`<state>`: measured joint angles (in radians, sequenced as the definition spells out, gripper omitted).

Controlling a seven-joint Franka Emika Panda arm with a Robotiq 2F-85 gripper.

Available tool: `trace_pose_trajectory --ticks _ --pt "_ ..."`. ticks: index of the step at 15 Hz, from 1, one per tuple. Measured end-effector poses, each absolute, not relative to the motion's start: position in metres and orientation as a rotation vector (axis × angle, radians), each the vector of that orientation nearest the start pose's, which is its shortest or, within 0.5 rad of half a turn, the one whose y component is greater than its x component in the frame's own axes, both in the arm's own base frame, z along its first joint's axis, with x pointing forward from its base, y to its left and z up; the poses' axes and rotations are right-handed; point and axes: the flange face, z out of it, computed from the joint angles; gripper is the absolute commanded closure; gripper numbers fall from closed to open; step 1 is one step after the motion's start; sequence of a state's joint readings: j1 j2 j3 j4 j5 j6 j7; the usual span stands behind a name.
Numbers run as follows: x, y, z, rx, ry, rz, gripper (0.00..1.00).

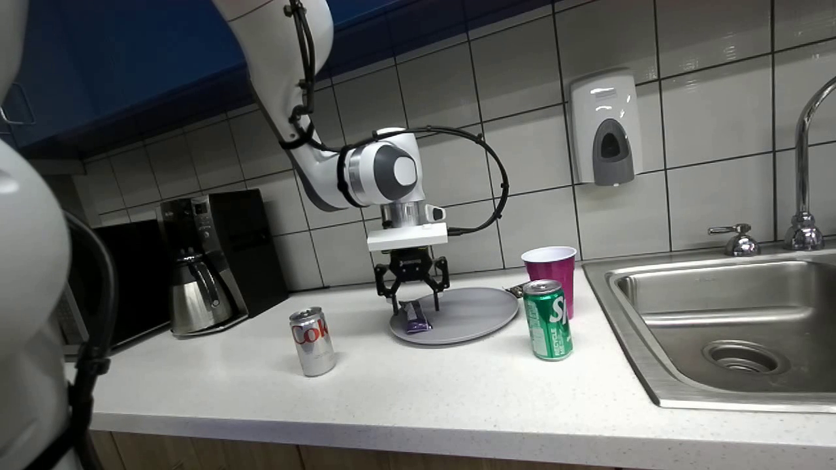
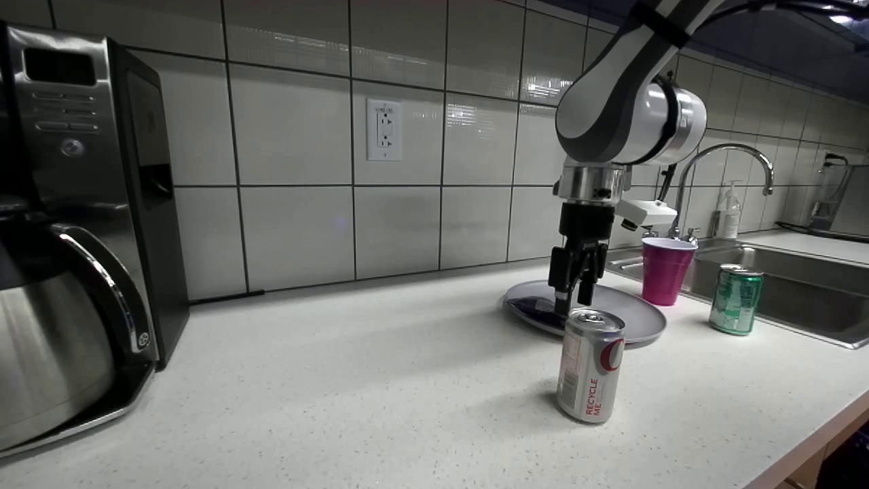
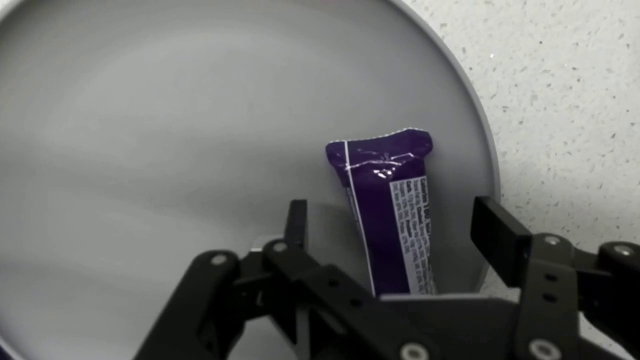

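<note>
Pale, dark-jointed wall tiles rise behind a speckled white countertop with a steel sink; blue cabinets hang above, wood-toned fronts below.

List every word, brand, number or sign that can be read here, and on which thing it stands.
"Cok", remainder turned away: silver can
"RECYCLE ME": silver can
"RECYCLE" and a large "S": green can
"Calories 180": purple wrapper; its other print is mostly too small
Coffee maker and outlet: markings too blurred
</note>
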<state>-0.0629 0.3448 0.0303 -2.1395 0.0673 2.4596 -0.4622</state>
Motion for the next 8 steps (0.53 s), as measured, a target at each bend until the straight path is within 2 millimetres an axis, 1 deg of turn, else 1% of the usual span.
trace_pose_trajectory --ticks 8 --pt "0.5718 -0.0128 0.2353 -3.022 -0.589 0.028 0.0"
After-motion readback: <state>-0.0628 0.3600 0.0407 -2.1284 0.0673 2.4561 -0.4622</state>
